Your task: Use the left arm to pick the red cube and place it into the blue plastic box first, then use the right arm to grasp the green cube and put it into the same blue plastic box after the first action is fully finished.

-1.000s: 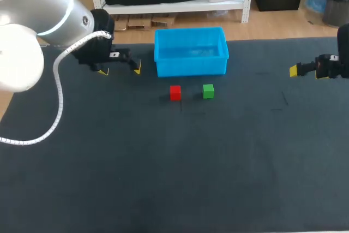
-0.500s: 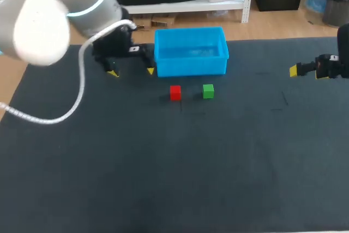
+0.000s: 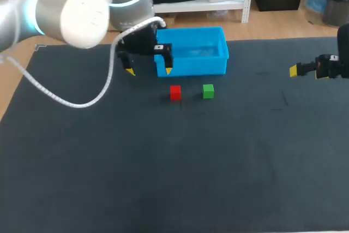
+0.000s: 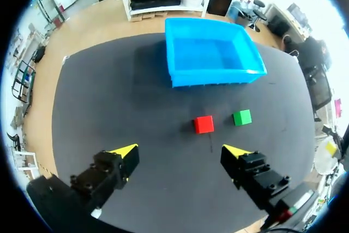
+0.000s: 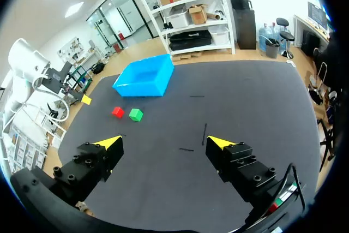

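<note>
Head view: the left gripper [image 3: 149, 71], fingers apart and empty, hangs at the blue plastic box's [image 3: 191, 30] near-left corner. The right gripper [image 5: 164, 142], likewise apart, sits near the table's [image 3: 163, 178] right edge. The red cube [image 3: 175, 92] lies just before the box, with the green cube [image 3: 208, 91] beside it. A careless descent might clip the box wall or nudge the red cube. No writing is legible.

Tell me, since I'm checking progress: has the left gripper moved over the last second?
Yes. In the head view the left gripper has shifted toward the blue plastic box, now at its left front corner.
</note>
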Action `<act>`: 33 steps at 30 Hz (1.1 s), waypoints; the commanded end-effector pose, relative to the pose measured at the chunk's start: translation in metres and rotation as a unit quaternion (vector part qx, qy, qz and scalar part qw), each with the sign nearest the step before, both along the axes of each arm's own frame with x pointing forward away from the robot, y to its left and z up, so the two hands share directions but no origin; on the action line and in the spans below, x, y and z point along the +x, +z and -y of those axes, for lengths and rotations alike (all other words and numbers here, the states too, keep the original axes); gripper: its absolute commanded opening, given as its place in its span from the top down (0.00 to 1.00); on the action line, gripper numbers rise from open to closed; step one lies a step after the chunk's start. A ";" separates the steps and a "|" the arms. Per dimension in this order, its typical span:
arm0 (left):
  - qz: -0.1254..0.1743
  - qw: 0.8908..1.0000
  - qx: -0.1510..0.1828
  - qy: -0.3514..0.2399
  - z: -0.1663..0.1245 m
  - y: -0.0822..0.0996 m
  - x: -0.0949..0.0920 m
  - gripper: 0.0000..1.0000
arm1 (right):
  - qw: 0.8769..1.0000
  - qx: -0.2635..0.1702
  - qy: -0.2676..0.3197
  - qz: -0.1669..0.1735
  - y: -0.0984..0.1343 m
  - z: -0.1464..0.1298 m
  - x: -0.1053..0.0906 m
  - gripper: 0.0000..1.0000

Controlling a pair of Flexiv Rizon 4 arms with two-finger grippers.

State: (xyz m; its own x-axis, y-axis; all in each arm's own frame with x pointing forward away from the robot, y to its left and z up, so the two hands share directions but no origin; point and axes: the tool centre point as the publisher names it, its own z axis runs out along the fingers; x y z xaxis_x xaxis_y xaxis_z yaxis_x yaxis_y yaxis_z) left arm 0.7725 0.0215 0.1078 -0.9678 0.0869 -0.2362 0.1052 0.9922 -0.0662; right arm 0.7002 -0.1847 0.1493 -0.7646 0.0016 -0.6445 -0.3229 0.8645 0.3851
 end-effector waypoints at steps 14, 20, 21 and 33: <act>-0.017 1.000 0.000 0.009 0.027 -0.013 0.023 0.00 | 1.000 0.000 0.001 -0.001 0.000 0.000 0.000 0.00; -0.011 1.000 0.004 0.010 0.038 -0.017 0.029 0.00 | 1.000 0.000 0.001 -0.001 0.000 0.000 0.000 0.00; -0.010 1.000 -0.003 0.019 0.039 -0.018 0.029 0.00 | 1.000 0.000 0.001 -0.001 0.000 0.000 0.000 0.00; -0.013 0.999 0.010 0.033 0.045 -0.043 0.034 0.00 | 1.000 0.000 0.001 -0.001 0.000 0.000 0.000 0.00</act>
